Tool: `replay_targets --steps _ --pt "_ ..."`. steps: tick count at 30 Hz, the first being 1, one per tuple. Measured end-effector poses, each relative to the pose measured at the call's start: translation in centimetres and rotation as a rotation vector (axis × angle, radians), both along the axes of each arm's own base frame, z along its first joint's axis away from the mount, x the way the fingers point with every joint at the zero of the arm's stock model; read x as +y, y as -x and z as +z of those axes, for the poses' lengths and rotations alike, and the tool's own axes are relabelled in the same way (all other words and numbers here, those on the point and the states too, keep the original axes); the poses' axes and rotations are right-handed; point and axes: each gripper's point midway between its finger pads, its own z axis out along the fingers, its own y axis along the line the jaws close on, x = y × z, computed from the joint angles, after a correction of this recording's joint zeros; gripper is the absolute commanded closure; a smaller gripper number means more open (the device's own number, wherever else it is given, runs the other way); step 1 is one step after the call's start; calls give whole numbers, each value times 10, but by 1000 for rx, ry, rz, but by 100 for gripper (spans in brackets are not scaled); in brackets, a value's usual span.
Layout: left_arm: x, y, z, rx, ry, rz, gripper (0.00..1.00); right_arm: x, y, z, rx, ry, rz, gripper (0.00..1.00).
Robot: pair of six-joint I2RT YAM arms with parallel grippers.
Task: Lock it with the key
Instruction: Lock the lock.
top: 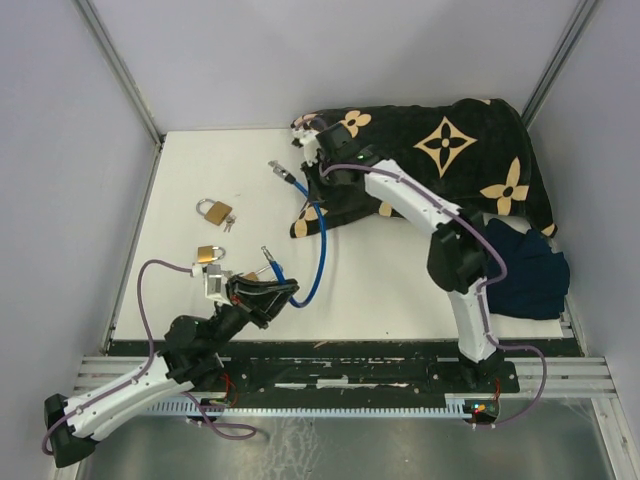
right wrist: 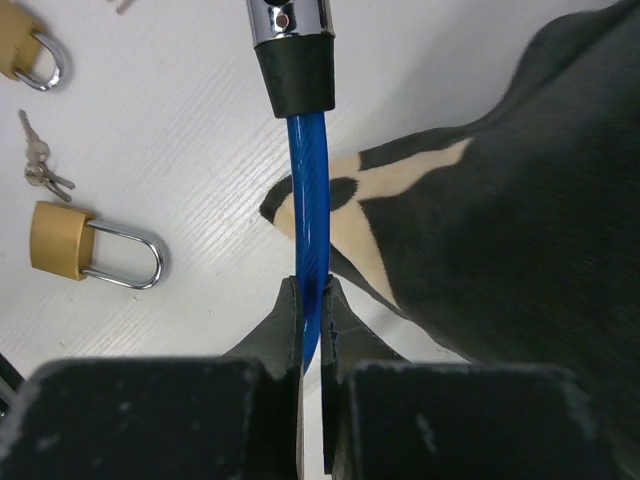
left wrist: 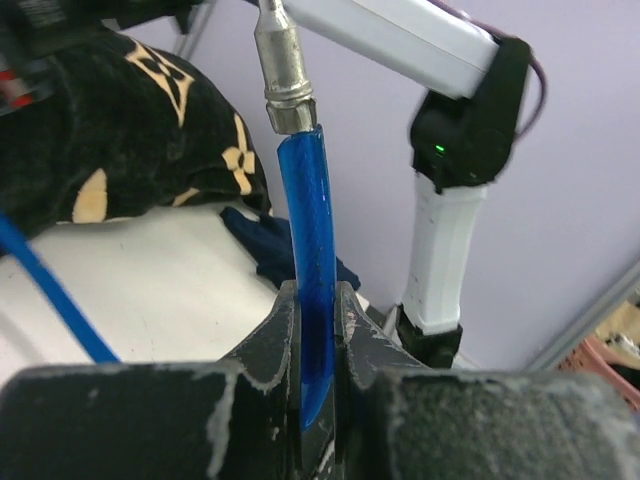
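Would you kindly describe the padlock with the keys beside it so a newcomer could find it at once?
Start at the black patterned cloth at the far right, then look left past the blue cable to three brass padlocks. Yours is the padlock farthest from the arm bases, with small keys beside it; the other padlocks lie nearer the left arm.

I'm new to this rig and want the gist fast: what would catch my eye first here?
The blue cable curving through the middle stands out: the left gripper is shut on it near one metal end, the right gripper near the other. Brass padlocks lie to its left, and a black cloth with tan flowers fills the far right.
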Motion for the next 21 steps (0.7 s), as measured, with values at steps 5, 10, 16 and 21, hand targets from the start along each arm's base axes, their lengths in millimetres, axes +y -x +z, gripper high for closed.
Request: replay_targets --steps 5,10,16,21 --pt "6 -14 4 26 34 78 97 -32 -2 62 -132 -51 -28 98" --pt "-11 -33 -17 96 -60 113 97 -69 2 62 -195 -1 -65 98" --pt "-42 -69 -34 166 -169 148 97 -124 -8 20 -180 122 -154 98" --pt "-55 -120 -49 252 -185 169 97 -161 -27 10 -188 157 -234 98"
